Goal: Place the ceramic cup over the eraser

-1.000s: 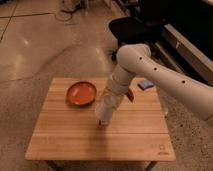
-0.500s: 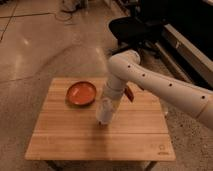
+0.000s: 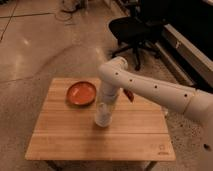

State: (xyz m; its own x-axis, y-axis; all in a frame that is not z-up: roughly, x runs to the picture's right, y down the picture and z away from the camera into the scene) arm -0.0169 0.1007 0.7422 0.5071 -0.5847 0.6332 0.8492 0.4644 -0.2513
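My gripper point(image 3: 103, 109) points straight down over the middle of the wooden table point(image 3: 60, 142), at the end of the white arm that reaches in from the right. It is shut on the white ceramic cup point(image 3: 102, 119), whose lower end is at or just above the tabletop. The eraser is hidden; I cannot see it under or beside the cup.
An orange bowl point(image 3: 81, 93) sits on the table's far left part, close to the arm. A dark red flat piece point(image 3: 129, 95) shows behind the forearm. A black office chair point(image 3: 131, 30) stands on the floor beyond the table.
The arm's elbow has swung left and the wrist has come more upright. The cup has sunk slightly toward the tabletop, staying at the same spot.
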